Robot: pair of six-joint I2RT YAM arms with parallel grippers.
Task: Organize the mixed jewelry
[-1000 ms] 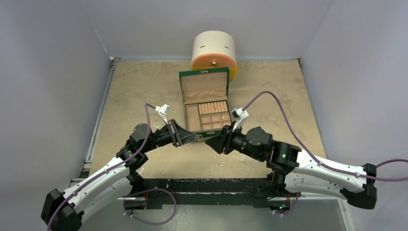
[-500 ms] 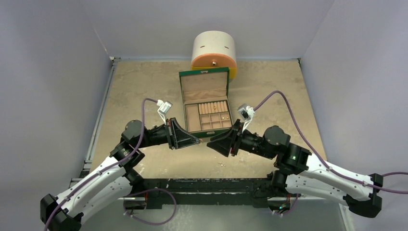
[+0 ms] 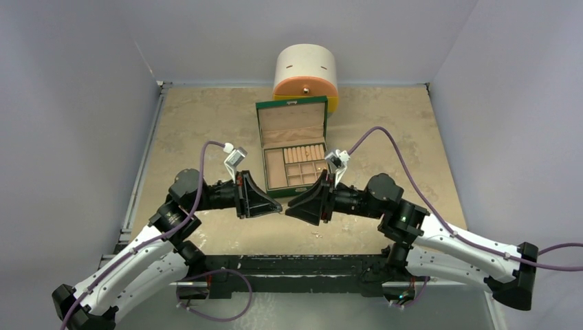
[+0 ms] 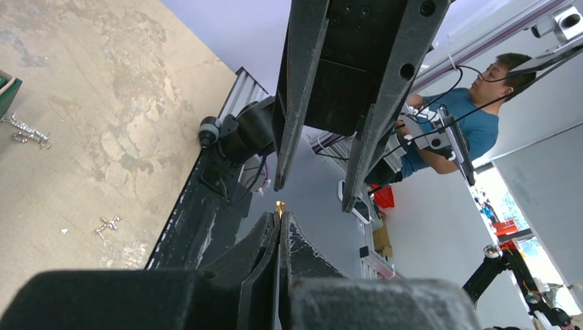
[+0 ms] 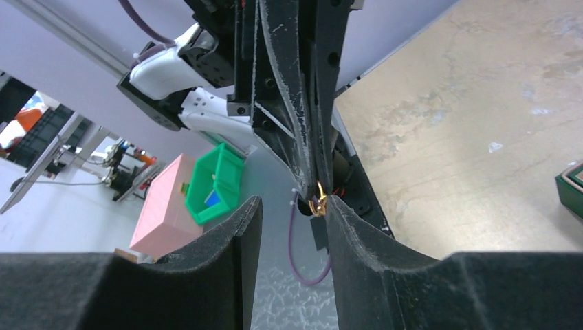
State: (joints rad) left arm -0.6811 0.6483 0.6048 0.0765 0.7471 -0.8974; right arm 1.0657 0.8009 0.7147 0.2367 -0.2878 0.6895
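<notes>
Right wrist view: right claw (image 5: 292,206), half-wide, has swung tip-to-tip w/ left claw (image 5: 317,184), which pinches gold ring (image 5: 318,205) betw. its jaws; handover prob. next, then green box (image 3: 291,102).

Can see only a gold tip of the small gold piece (image 4: 280,205) pinched in the left gripper (image 4: 280,220), the rest buried between its pressed-together fingers. Cannot tell the kind of the speck (image 3: 317,236) on the table (image 3: 206,124): too small. Cannot see the near edge of the green box (image 3: 292,137) behind the left gripper and the right gripper (image 3: 289,204).
</notes>
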